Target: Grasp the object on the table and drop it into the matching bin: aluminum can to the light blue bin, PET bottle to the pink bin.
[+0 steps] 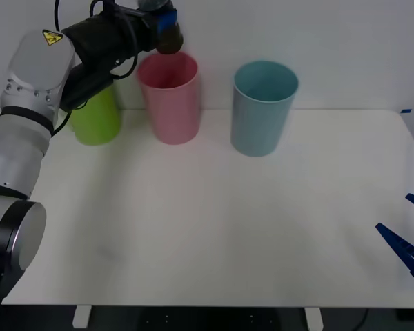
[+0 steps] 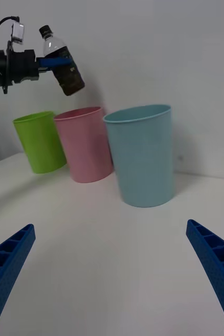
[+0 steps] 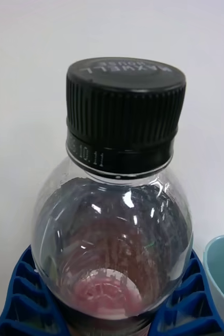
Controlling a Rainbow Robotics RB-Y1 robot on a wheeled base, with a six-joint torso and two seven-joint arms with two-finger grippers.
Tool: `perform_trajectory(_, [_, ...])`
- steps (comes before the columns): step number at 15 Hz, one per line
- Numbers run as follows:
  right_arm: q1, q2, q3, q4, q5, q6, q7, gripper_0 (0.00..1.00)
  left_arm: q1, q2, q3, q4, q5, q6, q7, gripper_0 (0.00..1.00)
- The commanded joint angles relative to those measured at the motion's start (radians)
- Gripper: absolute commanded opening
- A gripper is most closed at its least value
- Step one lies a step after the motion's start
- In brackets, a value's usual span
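Release should be made only once the PET bottle point(image 2: 63, 63), clamped by the left gripper point(image 2: 51, 62) above the pink bin point(image 1: 170, 96) at the table's point(image 1: 214, 227) far edge, is centred over the rim, since it is seen tilted. That tilt is revealed by the right wrist view; the bottle's black cap point(image 3: 125, 105) is shown close by the left wrist view. The right gripper point(image 2: 112, 273) is parked, spread apart, near the right edge.

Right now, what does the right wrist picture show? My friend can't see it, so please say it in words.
The left gripper holds a small dark PET bottle in the air, tilted, above the pink bin. A lime green bin and the light blue bin flank the pink one on the white table. The right gripper hangs open, well above the table.
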Motion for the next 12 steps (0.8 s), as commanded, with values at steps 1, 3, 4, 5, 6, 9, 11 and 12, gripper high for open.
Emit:
perform_trajectory(1, [0.0, 0.0, 0.0, 0.0, 0.0, 0.0, 0.0, 1.0, -0.012, -0.001, 0.0, 0.015, -0.017, 0.0, -0.002, 0.0])
perform_trajectory(3, [0.0, 0.0, 0.0, 0.0, 0.0, 0.0, 0.0, 1.0, -0.012, -0.001, 0.002, 0.015, -0.015, 0.0, 0.0, 0.0])
perform_trajectory(4, [0.0, 0.0, 0.0, 0.0, 0.0, 0.0, 0.0, 1.0, -0.012, 0.0, 0.002, 0.015, -0.014, 0.0, 0.0, 0.0])
perform_trajectory(5, [0.0, 0.0, 0.0, 0.0, 0.0, 0.0, 0.0, 1.0, -0.012, 0.0, 0.002, 0.015, -0.011, 0.0, 0.0, 0.05])
perform_trajectory(6, [0.0, 0.0, 0.0, 0.0, 0.0, 0.0, 0.0, 1.0, -0.012, 0.0, 0.002, 0.015, -0.004, 0.0, 0.0, 0.17])
perform_trajectory(9, [0.0, 0.0, 0.0, 0.0, 0.0, 0.0, 0.0, 1.0, -0.012, 0.0, 0.006, 0.015, 0.005, 0.0, 0.0, 1.0])
perform_trajectory(11, [0.0, 0.0, 0.0, 0.0, 0.0, 0.0, 0.0, 1.0, -0.009, 0.0, 0.006, 0.015, 0.02, 0.0, -0.002, 1.0])
perform_trajectory(12, [0.0, 0.0, 0.0, 0.0, 0.0, 0.0, 0.0, 1.0, -0.009, 0.0, 0.006, 0.015, 0.022, 0.0, -0.003, 1.0])
